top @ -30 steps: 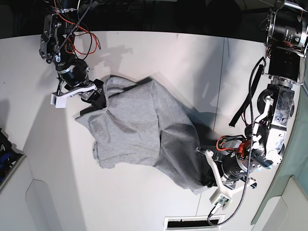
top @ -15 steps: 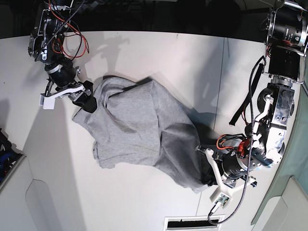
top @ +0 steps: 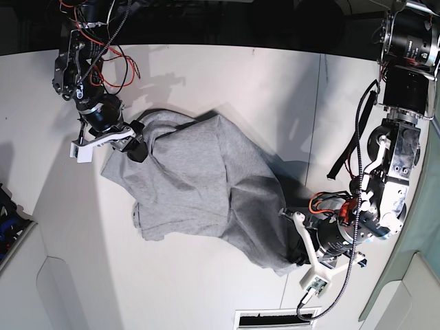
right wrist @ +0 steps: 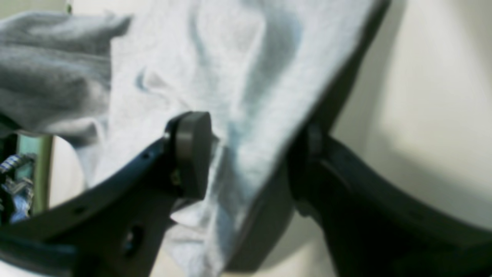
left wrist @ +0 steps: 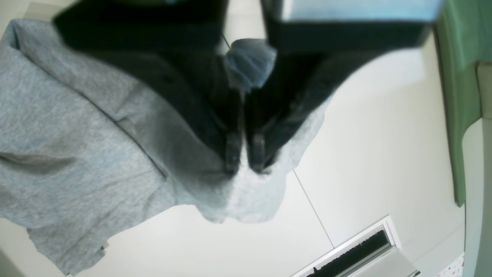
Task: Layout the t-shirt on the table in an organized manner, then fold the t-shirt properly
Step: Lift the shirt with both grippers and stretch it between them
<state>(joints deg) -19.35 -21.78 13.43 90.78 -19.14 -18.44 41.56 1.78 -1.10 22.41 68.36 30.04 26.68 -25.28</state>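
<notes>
The light grey t-shirt (top: 199, 185) lies crumpled across the middle of the white table (top: 227, 75), with no lettering showing. My left gripper (top: 299, 258) is at the shirt's near right corner. In the left wrist view, it (left wrist: 243, 163) is shut on a fold of the shirt (left wrist: 77, 134), fingertips (left wrist: 231, 154) nearly together. My right gripper (top: 134, 143) is at the shirt's far left corner. In the right wrist view, it (right wrist: 253, 150) stands wide apart with shirt cloth (right wrist: 230, 69) hanging loosely between the pads (right wrist: 192, 154).
A white-framed slot (top: 275, 318) is set into the table's near edge; it also shows in the left wrist view (left wrist: 353, 250). A thin dark seam (left wrist: 311, 207) crosses the table. A dark object (top: 10, 213) sits at the left edge. A green chair-like thing stands at the right.
My right gripper pulled the shirt's far left corner outward, then moved back right; its jaws now stand apart. The corner stays spread left. The left arm has not moved.
</notes>
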